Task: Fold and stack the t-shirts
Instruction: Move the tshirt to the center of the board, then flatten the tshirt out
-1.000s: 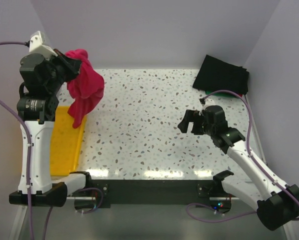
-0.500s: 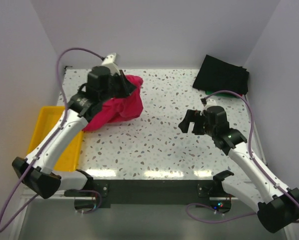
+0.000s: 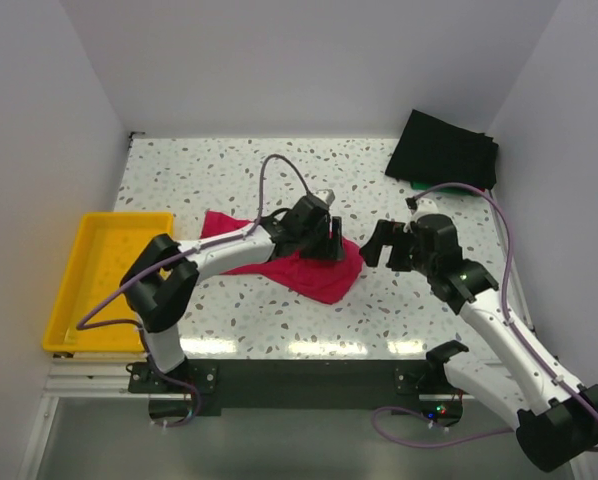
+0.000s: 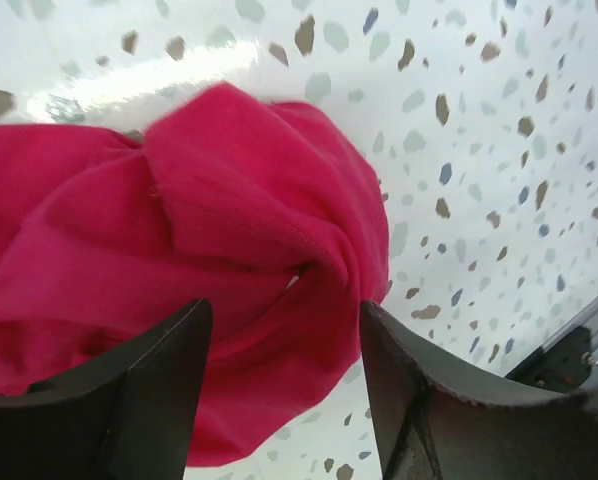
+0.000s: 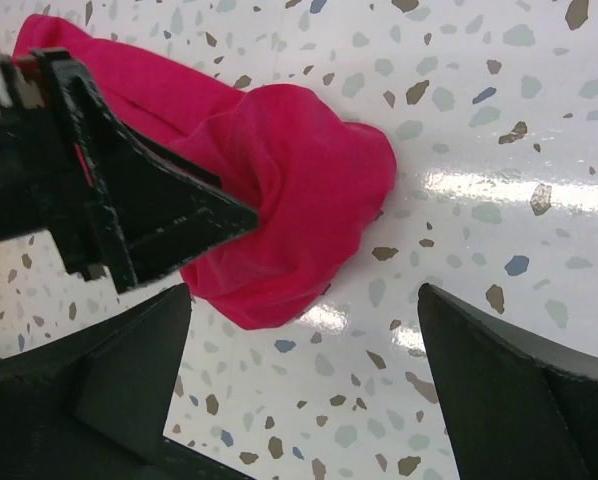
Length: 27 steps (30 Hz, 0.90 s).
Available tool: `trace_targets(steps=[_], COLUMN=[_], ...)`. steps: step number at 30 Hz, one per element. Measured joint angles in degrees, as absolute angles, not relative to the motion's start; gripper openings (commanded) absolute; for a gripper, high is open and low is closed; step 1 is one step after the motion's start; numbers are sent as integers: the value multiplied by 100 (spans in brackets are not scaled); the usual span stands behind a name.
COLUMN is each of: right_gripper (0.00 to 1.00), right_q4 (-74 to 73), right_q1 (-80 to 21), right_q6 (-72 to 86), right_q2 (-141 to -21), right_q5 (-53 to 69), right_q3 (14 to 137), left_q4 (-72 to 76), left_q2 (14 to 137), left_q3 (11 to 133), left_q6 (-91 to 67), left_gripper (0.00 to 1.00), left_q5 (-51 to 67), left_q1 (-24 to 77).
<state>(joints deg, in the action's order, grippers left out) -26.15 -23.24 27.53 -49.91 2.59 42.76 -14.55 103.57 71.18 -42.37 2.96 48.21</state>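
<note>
A speckled white counter (image 3: 229, 180) was seen from above. A yellow tray (image 3: 104, 280) was placed at its 9 o'clock edge. A crumpled crimson t-shirt (image 3: 314, 275) was spread on the counter near the centre, slightly toward 6 o'clock. A folded black t-shirt (image 3: 444, 148) was laid at the 1 o'clock corner, with a green edge shown beneath it. The left tool (image 3: 329, 243) was lowered onto the crimson t-shirt, a bunched fold loose between its opening fingers (image 4: 149, 390). The right tool (image 3: 379, 243) was held just at the shirt's 3 o'clock side, spread wide, nothing gripped.
</note>
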Motion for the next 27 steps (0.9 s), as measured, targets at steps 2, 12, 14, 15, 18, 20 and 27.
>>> trace_targets(steps=[2,12,14,15,18,20,27], right_gripper=[99,91,91,91,87,85,83], right_q4=[-2565,-2150,-2128,-2099,-2047,-2003,-1859], right_q1=[-2324,-2751,-3052,-3229,-3854,-4316,-5207], right_q6=[2783,2880,2877,2867,2823,2775,2519], right_q2=[-5065,-6351,-6683,-6845,-7264,-7609,-9129], right_q5=[331,569,434,336,-75,-366,-1000], right_q3=[4276,4493,4740,4880,5264,5559,6420], left_q4=[-1435,-1575,-1664,-1747,-1922,-2034,-2189], left_q2=[10132,7780,7596,7544,7522,7522,7620], left_q3=[7094,5645,5376,5223,4866,4652,4506], left_q6=[-4244,-4248,-4250,-4257,-4292,-4316,-4401], left_gripper=[68,65,61,58,55,54,55], left_q5=[259,-322,-434,-484,-596,-672,-1026], left_q1=[4663,2532,2318,2215,2043,1970,1911])
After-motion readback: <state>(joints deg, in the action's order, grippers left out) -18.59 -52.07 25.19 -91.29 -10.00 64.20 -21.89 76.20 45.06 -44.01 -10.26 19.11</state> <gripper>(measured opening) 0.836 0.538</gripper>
